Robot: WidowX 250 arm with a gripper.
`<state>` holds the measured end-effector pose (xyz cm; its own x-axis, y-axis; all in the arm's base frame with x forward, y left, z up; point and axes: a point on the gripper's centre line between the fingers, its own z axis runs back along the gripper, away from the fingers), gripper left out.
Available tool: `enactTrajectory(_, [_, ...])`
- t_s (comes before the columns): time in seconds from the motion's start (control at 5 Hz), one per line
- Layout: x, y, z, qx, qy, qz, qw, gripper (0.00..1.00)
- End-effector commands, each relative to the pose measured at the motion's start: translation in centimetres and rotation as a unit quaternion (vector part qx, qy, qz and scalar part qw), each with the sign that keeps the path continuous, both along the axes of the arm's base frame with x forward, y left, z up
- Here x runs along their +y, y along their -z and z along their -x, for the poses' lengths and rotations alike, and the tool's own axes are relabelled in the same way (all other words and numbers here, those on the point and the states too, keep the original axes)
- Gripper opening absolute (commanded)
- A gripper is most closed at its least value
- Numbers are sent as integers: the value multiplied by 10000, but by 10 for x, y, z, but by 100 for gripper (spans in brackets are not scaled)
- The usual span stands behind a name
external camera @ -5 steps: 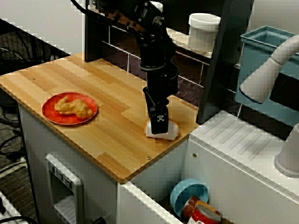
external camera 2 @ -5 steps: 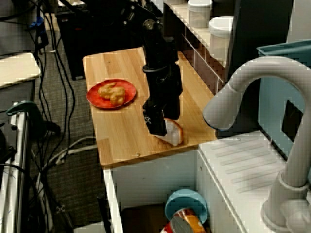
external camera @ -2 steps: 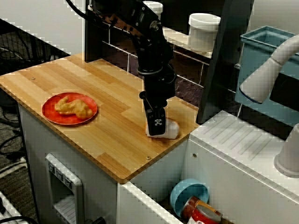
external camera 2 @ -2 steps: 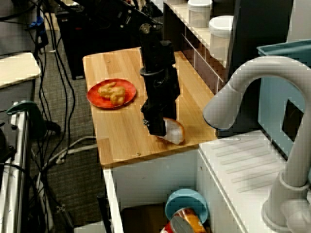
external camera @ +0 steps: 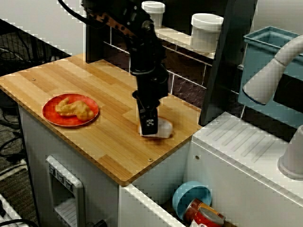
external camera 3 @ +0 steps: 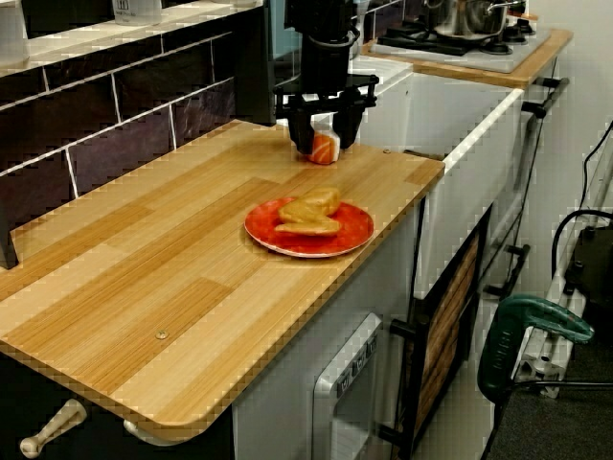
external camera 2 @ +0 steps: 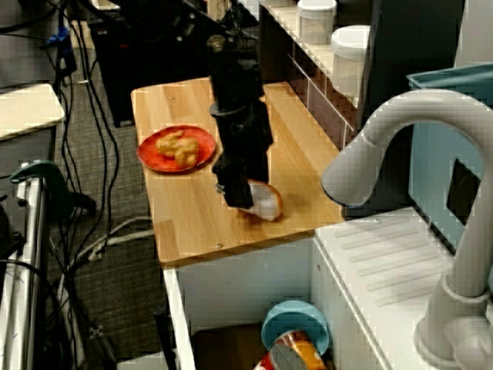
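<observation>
Gripping a white-and-orange food piece [external camera: 164,128] low over the desk [external camera: 94,82], close to its edge, the end effector [external camera: 150,126] is clamped on it, one finger on each side. A steady squeeze and level wrist seem wise, since the piece looks soft. The red plate [external camera: 57,119] lies well apart.

This is a kitchen, probably a test kitchen in a lab. The jaws of the black gripper [external camera: 150,126] hang over a light wooden worktop [external camera: 71,85], and a wall of dark glossy tiles [external camera 3: 115,125] runs behind them. Beside the jaws are a white ribbed draining board [external camera: 246,146] and a grey curved tap [external camera 2: 400,131]. Farther off, a steel pot [external camera 3: 469,17] stands on a hob. Loose black cables [external camera 2: 92,116] lie on the floor below.
</observation>
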<state>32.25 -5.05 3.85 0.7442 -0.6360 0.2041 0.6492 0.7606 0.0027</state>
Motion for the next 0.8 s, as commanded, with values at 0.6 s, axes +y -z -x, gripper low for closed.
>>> enactTrajectory(0.6, [32,-28,-9,-1451,-443,-801,9852,0])
